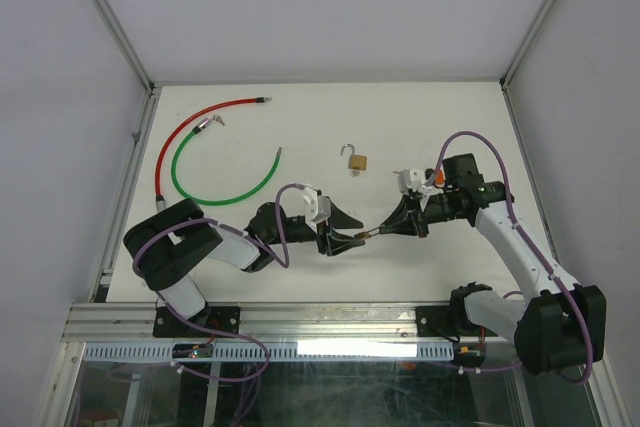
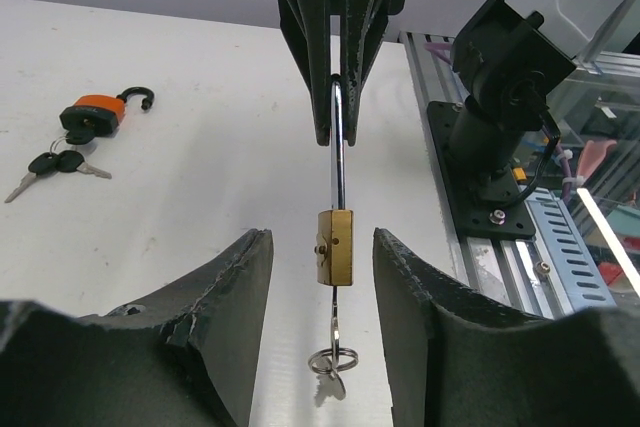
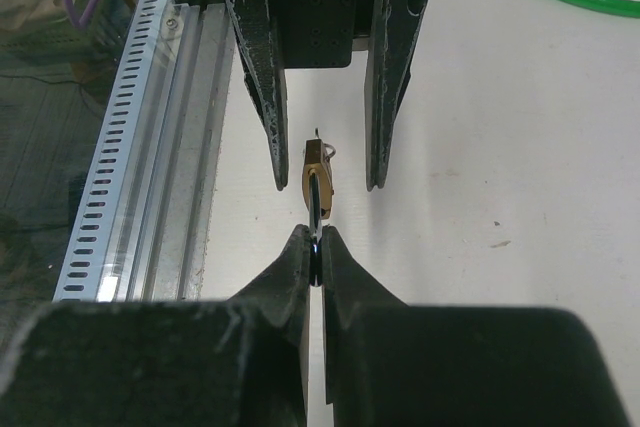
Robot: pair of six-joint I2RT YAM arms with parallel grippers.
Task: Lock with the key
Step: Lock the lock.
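Note:
A small brass padlock point(image 2: 335, 247) hangs in the air above the table, its long silver shackle point(image 2: 340, 147) pinched by my right gripper point(image 3: 316, 237), which is shut on it. A key point(image 2: 336, 319) sticks out of the padlock's underside, with a key ring point(image 2: 333, 359) dangling from it. My left gripper point(image 2: 323, 239) is open and straddles the padlock body, with a gap on each side. Seen from above, the two grippers meet near the table's front middle, with the padlock point(image 1: 358, 238) between them. In the right wrist view the padlock point(image 3: 318, 172) sits between the left fingers point(image 3: 265, 97).
A second brass padlock point(image 1: 356, 160) with an open shackle lies farther back on the table. An orange padlock point(image 2: 95, 115) with black-headed keys point(image 2: 55, 163) lies beside the arms. Red cable point(image 1: 195, 127) and green cable point(image 1: 225, 182) curve at the back left. The aluminium rail point(image 3: 150, 127) runs along the near edge.

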